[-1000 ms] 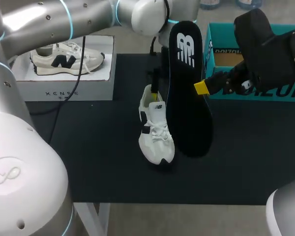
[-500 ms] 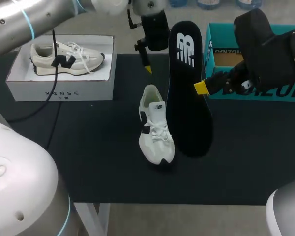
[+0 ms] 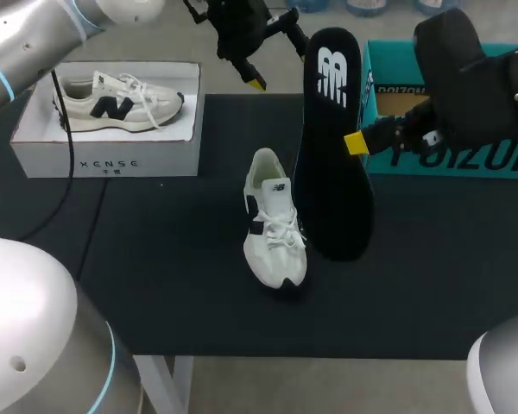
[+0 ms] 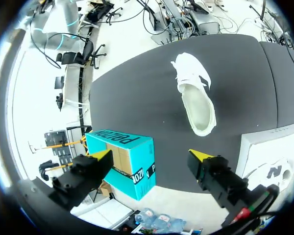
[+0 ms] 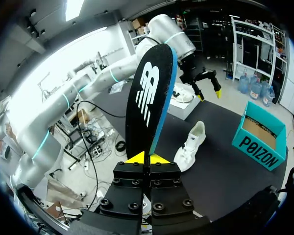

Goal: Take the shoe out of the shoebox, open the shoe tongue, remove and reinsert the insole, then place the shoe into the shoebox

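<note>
A white shoe (image 3: 274, 220) stands on the black table with its toe toward the front edge; it also shows below my left gripper (image 4: 196, 93) and ahead of the right one (image 5: 190, 144). My right gripper (image 3: 356, 142) is shut on the edge of a black insole (image 3: 332, 147), holding it upright in the air just right of the shoe; the insole (image 5: 149, 98) rises from the pinched yellow tips (image 5: 143, 158). My left gripper (image 3: 279, 65) hangs open and empty high over the table's far edge (image 4: 151, 156). The teal shoebox (image 3: 466, 159) stands open at the far right.
A white box (image 3: 112, 159) with a second, beige shoe (image 3: 112, 99) on top sits at the far left. A black cable trails from the left arm across the table's left part. The teal box (image 4: 125, 159) lies to the right of the left gripper's spread fingers.
My left gripper has let go of the shoe's heel, opened wide and risen back toward the far edge. The right gripper and insole have shifted only slightly.
</note>
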Controlling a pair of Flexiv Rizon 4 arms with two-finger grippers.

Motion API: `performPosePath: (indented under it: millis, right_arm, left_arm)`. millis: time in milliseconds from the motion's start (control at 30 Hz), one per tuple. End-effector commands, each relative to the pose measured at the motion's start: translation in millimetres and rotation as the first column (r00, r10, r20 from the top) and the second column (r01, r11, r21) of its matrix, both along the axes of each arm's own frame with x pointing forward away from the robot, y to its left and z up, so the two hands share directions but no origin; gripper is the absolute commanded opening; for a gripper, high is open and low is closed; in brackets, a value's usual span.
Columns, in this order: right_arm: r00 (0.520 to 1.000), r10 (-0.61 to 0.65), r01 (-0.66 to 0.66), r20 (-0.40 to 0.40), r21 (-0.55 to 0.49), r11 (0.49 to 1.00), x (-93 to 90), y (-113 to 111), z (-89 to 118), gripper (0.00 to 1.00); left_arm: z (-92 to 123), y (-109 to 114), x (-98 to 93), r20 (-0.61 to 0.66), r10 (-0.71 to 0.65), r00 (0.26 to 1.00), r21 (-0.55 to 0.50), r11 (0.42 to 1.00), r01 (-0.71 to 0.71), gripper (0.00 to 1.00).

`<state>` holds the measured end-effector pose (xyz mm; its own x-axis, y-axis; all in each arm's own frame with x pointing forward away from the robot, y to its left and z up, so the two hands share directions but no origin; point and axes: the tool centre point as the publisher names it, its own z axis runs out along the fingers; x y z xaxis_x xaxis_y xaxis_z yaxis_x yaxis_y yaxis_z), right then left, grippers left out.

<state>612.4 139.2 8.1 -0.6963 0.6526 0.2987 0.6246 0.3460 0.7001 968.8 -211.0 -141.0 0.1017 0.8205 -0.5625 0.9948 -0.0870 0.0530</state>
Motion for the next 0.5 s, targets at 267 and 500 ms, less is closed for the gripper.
performPosePath:
  millis: [267,500]
  right_arm:
    - [0.987,-0.055,0.065,-0.150,0.062,0.996,68.1,-5.1,25.2,0.00]
    - [0.952,-0.056,0.101,-0.302,0.136,0.986,106.2,-5.5,25.7,0.00]
  left_arm:
    - [33.6,-0.3,-4.1,0.006,-0.083,0.997,-0.280,0.957,0.081,1.00]
    - [51.1,-1.5,-15.5,0.006,-0.034,0.999,-0.398,0.917,0.033,1.00]
